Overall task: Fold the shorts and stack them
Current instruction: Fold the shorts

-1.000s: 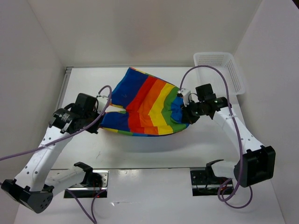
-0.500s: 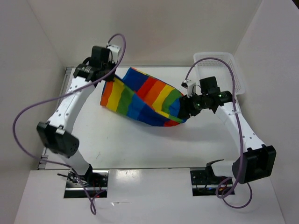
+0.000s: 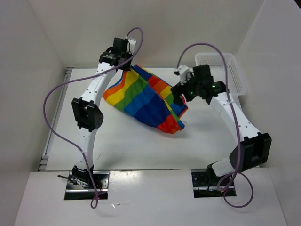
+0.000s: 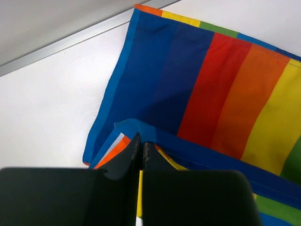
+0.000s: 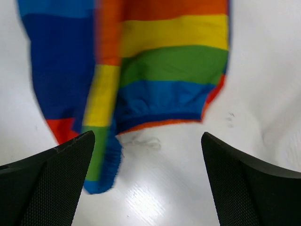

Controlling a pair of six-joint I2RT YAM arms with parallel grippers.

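The rainbow-striped shorts [image 3: 146, 96] lie partly lifted across the middle of the table, their lower corner near the centre. My left gripper [image 3: 127, 65] is high at the back, shut on a blue-edged fold of the shorts [image 4: 211, 80]; its fingertips [image 4: 141, 146] pinch the fabric. My right gripper [image 3: 177, 92] hovers beside the shorts' right edge, open and holding nothing. In the right wrist view its fingers [image 5: 51, 174] stand wide apart above the waistband of the shorts [image 5: 169, 70] and the white drawstring [image 5: 146, 141].
A white mesh basket [image 3: 225, 70] stands at the back right, just behind the right arm. White walls close in the table on the left, back and right. A metal strip [image 4: 61, 44] runs along the table's far edge.
The left arm swung from the near left to the back, carrying a shorts edge across. The right gripper opened, let go of the shorts and moved back.
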